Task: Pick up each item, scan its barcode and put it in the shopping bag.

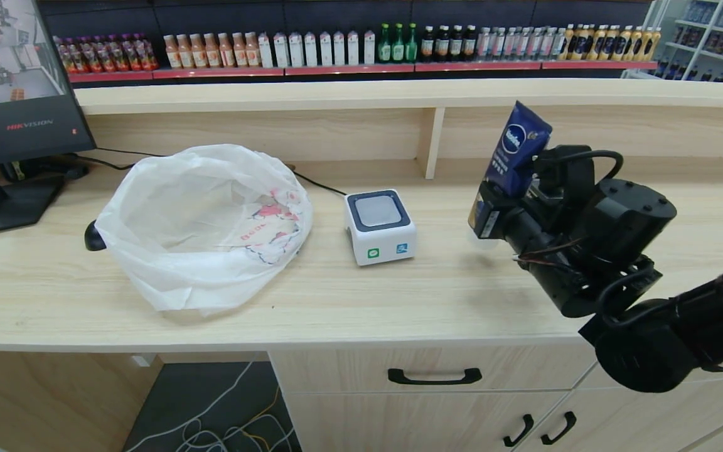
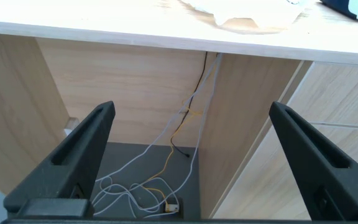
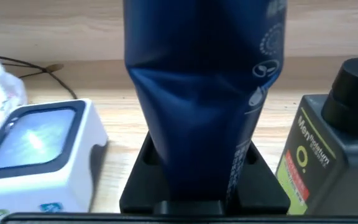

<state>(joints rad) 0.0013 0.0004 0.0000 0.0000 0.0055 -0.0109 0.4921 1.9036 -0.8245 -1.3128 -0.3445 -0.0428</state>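
My right gripper point(image 1: 501, 201) hangs above the right part of the wooden counter point(image 1: 437, 295), shut on a dark blue tube point(image 1: 517, 149) that points up and away. In the right wrist view the blue tube point(image 3: 204, 93) stands between that gripper's point(image 3: 204, 190) fingers. The white barcode scanner point(image 1: 379, 226) with its grey glass top sits mid-counter, to the left of the tube; the scanner point(image 3: 36, 149) is beside the tube here too. The white plastic shopping bag point(image 1: 204, 220) lies open at the left. My left gripper point(image 2: 191, 162) is open, below the counter's edge.
A black bottle with a green label point(image 3: 319, 162) stands on the counter close beside the tube. A monitor point(image 1: 10, 94) stands at the far left, a small black object point(image 1: 93, 236) beside the bag. Loose cables point(image 2: 166, 180) hang under the counter. Drawers point(image 1: 433, 376) are below.
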